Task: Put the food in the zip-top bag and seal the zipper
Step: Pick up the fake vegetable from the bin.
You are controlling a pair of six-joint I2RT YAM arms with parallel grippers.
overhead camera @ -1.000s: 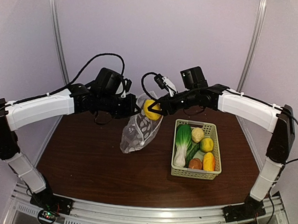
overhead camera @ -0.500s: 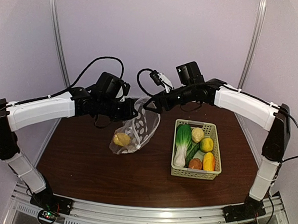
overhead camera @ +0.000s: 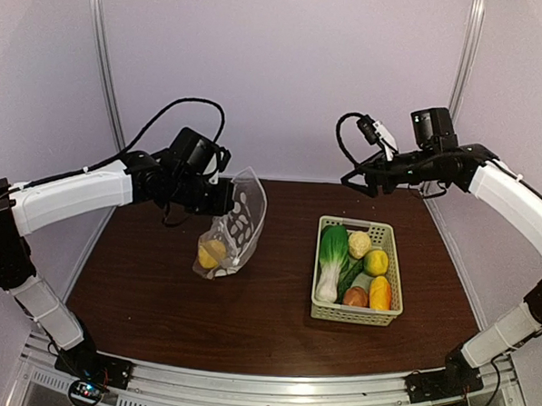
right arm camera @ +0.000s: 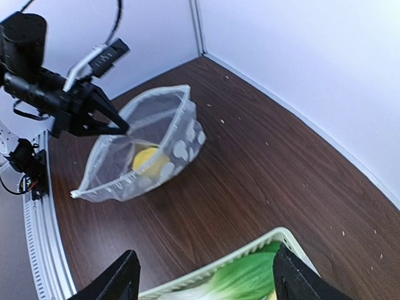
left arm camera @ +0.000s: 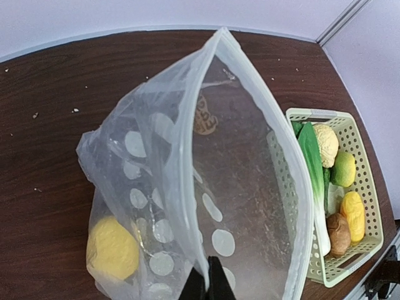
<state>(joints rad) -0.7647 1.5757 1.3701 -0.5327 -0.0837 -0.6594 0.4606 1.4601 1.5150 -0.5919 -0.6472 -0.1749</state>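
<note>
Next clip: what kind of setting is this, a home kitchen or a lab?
Most likely a lab test booth, not a kitchen: plain pale wall panels close in a brown table, robot arms are bolted to a metal rail at its near edge, and the basket holds toy food.

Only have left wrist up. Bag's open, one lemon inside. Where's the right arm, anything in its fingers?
Observer: The right gripper is open and empty, hovering by the far end of the basket, apart from the zip-top bag.
Operator: Is the bag hanging free or on the table?
Observer: Its bottom, with the lemon, rests on the table; the left gripper pinches the mouth rim up.
Operator: Basket's half behind plastic here. How many pieces in it?
Observer: Six in the top view, including a cucumber wedged beside the leafy vegetable.
</note>
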